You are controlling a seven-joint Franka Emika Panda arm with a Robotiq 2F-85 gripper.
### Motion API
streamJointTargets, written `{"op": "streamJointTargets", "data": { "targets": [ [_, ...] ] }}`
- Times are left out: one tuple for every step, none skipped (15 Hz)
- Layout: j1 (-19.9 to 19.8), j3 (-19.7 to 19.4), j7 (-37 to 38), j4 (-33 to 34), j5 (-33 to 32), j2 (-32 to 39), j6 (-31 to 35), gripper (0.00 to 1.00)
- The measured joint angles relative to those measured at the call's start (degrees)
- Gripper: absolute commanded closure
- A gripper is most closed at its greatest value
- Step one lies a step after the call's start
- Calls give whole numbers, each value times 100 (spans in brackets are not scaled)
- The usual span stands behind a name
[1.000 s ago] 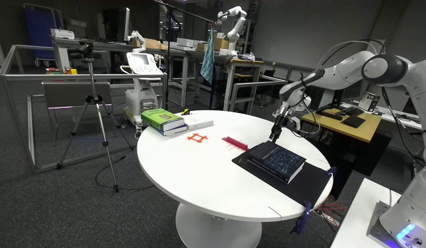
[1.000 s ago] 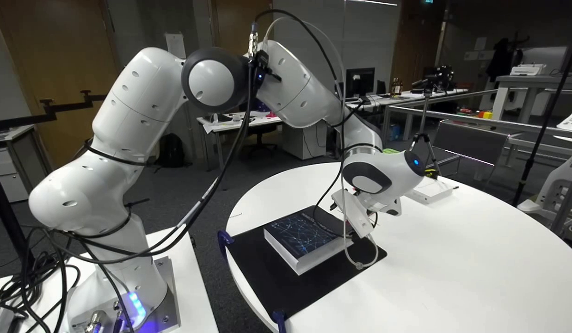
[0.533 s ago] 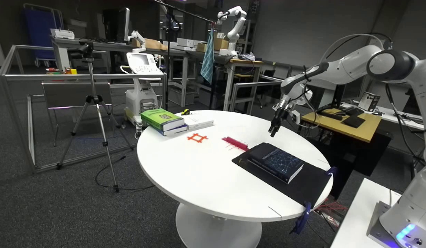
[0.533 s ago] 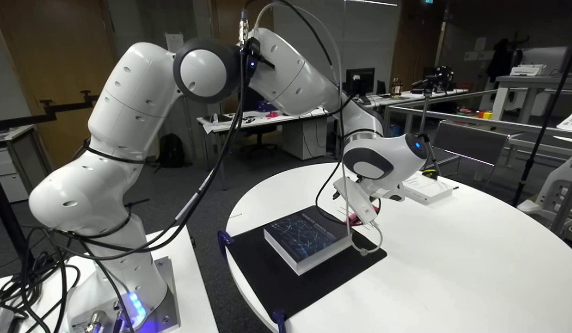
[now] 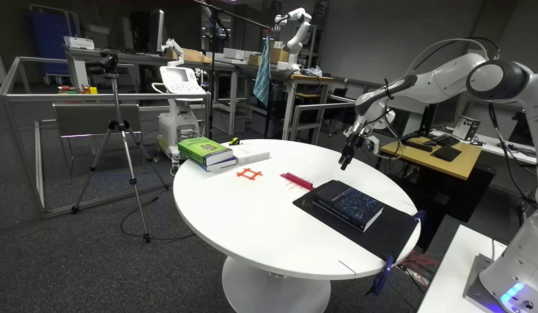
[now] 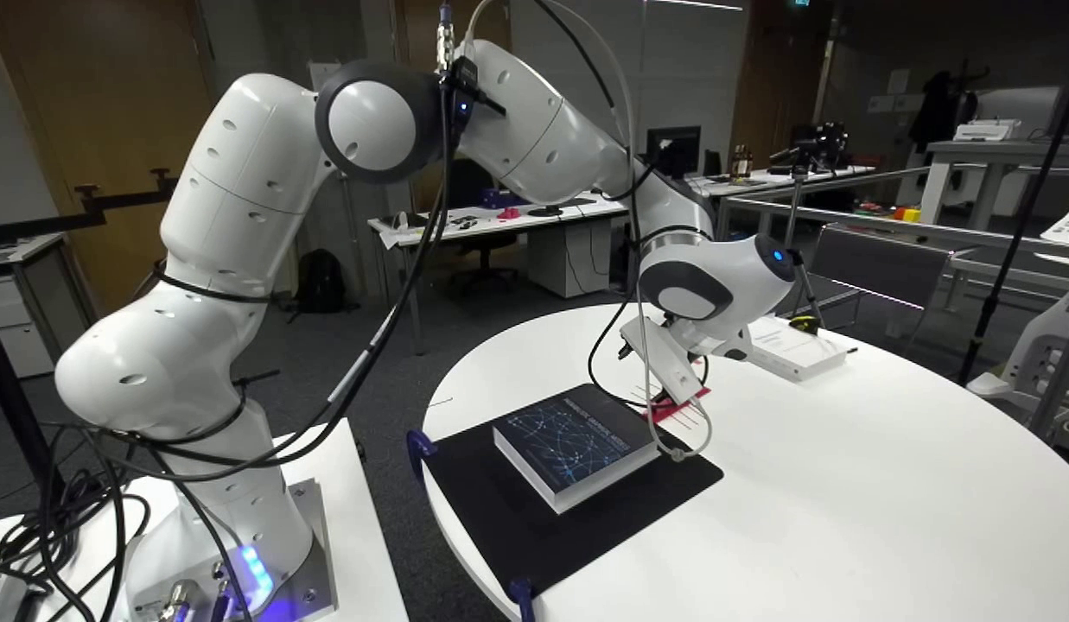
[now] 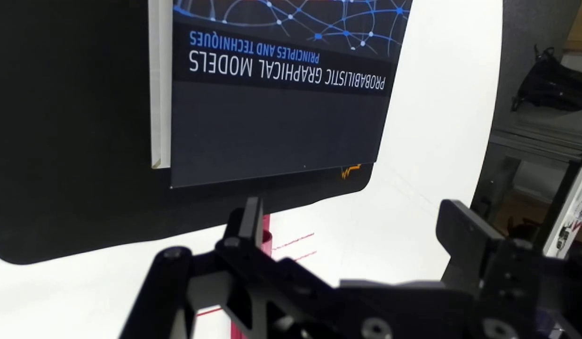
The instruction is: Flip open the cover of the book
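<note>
The arm [image 5: 447, 78] has raised the jaws away from the book [image 5: 349, 203]: one second earlier they were at its edge; they now stand above the counter [image 5: 251, 217], near the book and clear of it. The jaws are apart, with a wide gap between them in the wrist view. The cover [image 7: 281, 113] is closed; its free edge, slightly lifted one second earlier, now lies lower. The book lies flat on the black mat [image 6: 534, 536], as before. In an exterior view, the red strip [image 6: 677, 408] next to the mat, concealed one second earlier, is now partly exposed beside the jaws. In the wrist view, part of the book is cut off at the top border, the cover title [image 7: 287, 70] appears inverted, and a jaw overlaps the middle of the red strip. In an exterior view, the white housing [image 6: 664, 363] on the wrist [image 6: 715, 285] conceals most of the jaws, and the wrist covers part of a white book [image 6: 798, 350].
</note>
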Motion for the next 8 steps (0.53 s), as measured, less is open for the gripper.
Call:
{"op": "streamJointTargets", "data": {
  "targets": [
    [8, 0, -3, -14, 40, 0, 115, 0],
    [14, 0, -5, -35, 108, 0, 294, 0],
    [16, 0, -11, -65, 186, 0, 502, 0],
    [15, -2, -17, -101, 250, 1, 693, 0],
    [14, -7, -17, -139, 293, 2, 842, 0],
    [13, -16, -17, -175, 323, 7, 966, 0],
    [13, -28, -16, -202, 334, 20, 1045, 0],
    [12, -44, -12, -232, 335, 36, 1108, 0]
  ]
}}
